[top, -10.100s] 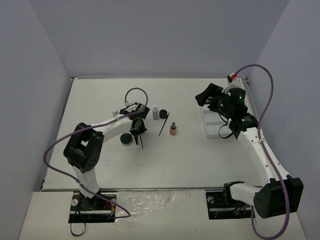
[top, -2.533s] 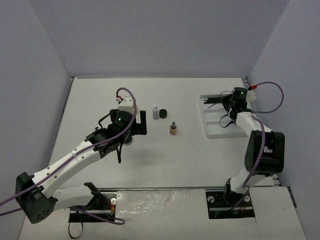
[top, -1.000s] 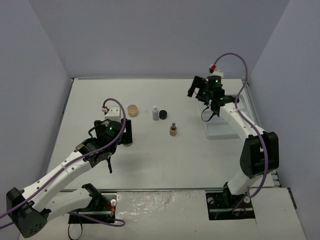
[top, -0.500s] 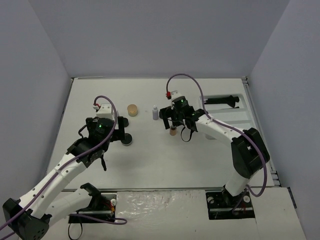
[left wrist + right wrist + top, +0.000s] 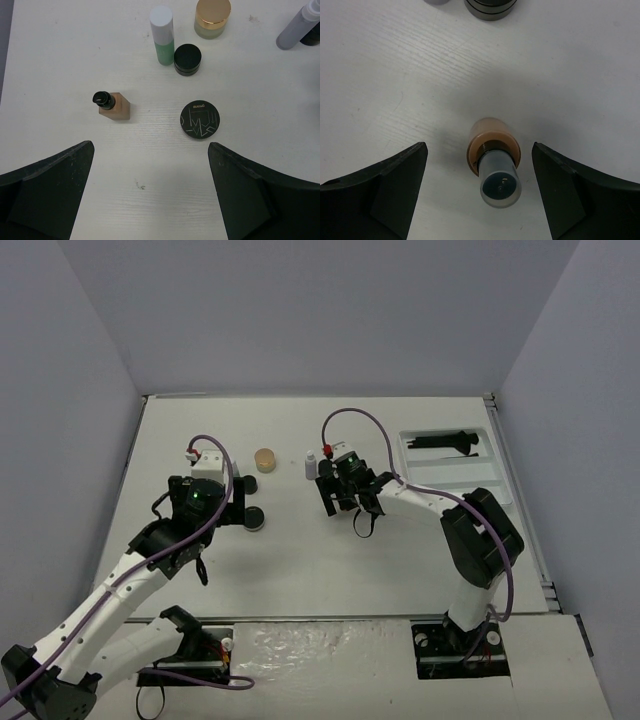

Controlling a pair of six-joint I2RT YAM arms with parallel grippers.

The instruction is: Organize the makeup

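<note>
The makeup lies on the white table. In the right wrist view a round tan bottle (image 5: 492,150) with a clear cap stands upright between the jaws of my open right gripper (image 5: 479,165), touching neither finger. From above, the right gripper (image 5: 345,497) covers that bottle. My left gripper (image 5: 150,195) is open and empty, hovering short of a flat black compact (image 5: 200,119), a square tan bottle (image 5: 112,105), a green bottle (image 5: 162,42), a black jar (image 5: 187,59) and a gold-lidded tan jar (image 5: 212,19). Black brushes (image 5: 440,440) lie in the tray.
The white compartmented tray (image 5: 470,485) sits at the right, beyond the right arm. A clear-grey bottle (image 5: 311,466) stands just left of the right gripper, with a black jar (image 5: 490,7) close ahead of it. The left gripper (image 5: 232,506) hangs beside the compact (image 5: 254,519).
My right arm swung from the tray to the table's middle and came down around the tan bottle, jaws narrowing a little. The left arm drew back leftward, uncovering the tan jar.
</note>
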